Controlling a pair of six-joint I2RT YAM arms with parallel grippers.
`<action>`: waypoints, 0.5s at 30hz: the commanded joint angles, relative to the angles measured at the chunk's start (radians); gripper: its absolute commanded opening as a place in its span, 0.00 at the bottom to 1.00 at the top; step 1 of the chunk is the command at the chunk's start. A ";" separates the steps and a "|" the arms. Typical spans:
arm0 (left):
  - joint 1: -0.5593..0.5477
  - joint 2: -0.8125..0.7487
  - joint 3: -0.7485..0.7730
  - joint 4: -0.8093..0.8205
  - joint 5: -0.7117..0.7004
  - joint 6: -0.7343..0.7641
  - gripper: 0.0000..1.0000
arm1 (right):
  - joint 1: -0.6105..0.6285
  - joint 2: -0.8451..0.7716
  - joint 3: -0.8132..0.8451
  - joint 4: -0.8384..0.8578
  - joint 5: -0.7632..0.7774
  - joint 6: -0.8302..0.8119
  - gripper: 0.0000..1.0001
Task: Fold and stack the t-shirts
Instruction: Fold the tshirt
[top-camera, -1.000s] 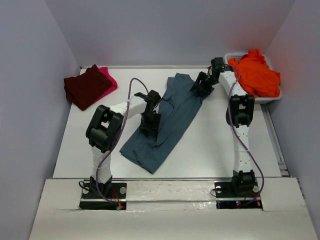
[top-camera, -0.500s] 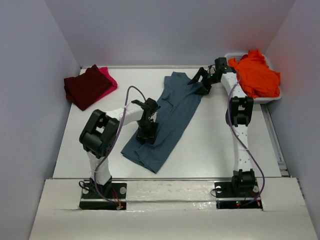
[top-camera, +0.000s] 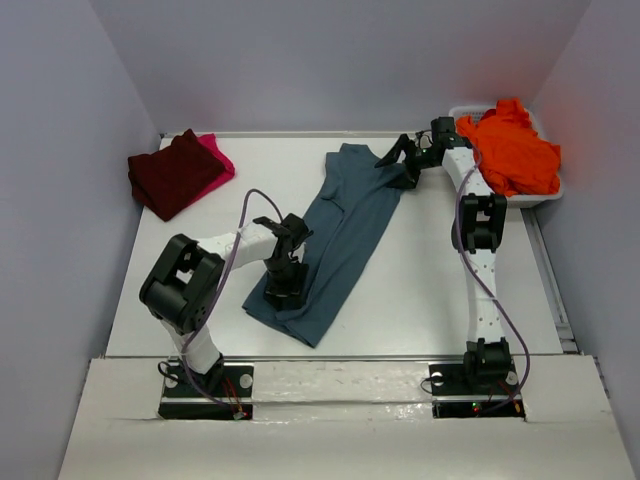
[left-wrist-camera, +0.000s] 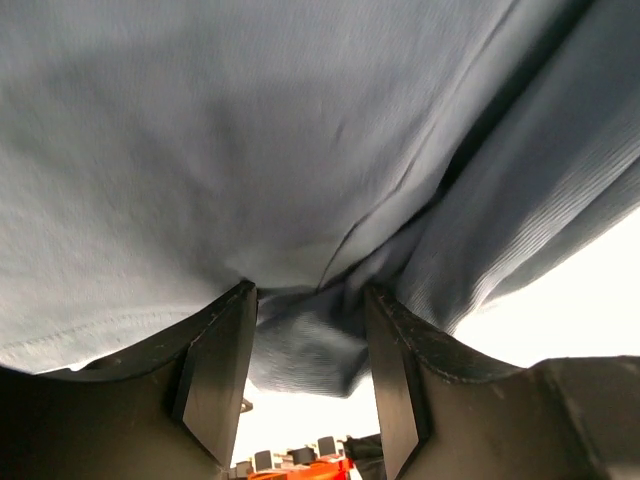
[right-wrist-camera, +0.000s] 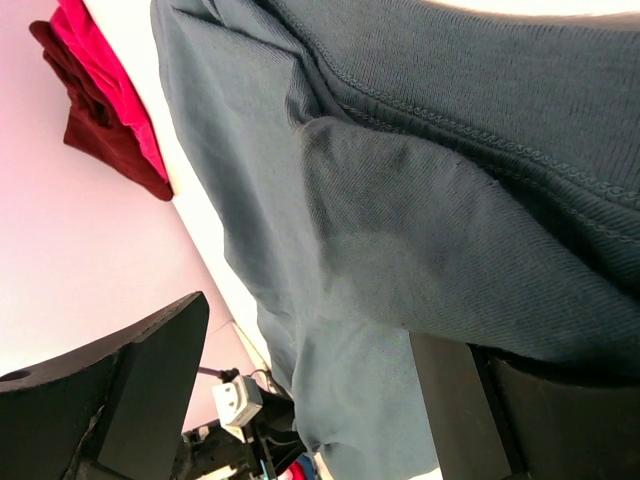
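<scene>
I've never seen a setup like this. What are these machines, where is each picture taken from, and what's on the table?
These are two robot arms bolted at the near edge of a white table. The wide picture looks down from above and behind them; the two close-ups come from a camera on each wrist, so the dark prongs are that arm's own fingers. A slate-blue t-shirt lies stretched across the table. The left hand is part open over a loose fold of it near the front, pinching nothing; the right hand stands open at the shirt's far edge, holding nothing. At the far left a maroon t-shirt lies on a pink t-shirt. An orange t-shirt is heaped in a white tub at the far right.
</scene>
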 joint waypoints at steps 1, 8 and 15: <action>-0.010 -0.068 -0.037 -0.039 0.014 -0.023 0.59 | -0.011 0.089 0.003 0.037 0.073 -0.027 0.87; -0.010 -0.117 0.020 -0.106 -0.100 -0.052 0.59 | -0.011 0.089 0.000 0.041 0.060 -0.035 0.87; -0.010 -0.169 0.156 -0.200 -0.184 -0.101 0.58 | -0.011 0.080 -0.008 0.032 0.060 -0.052 0.88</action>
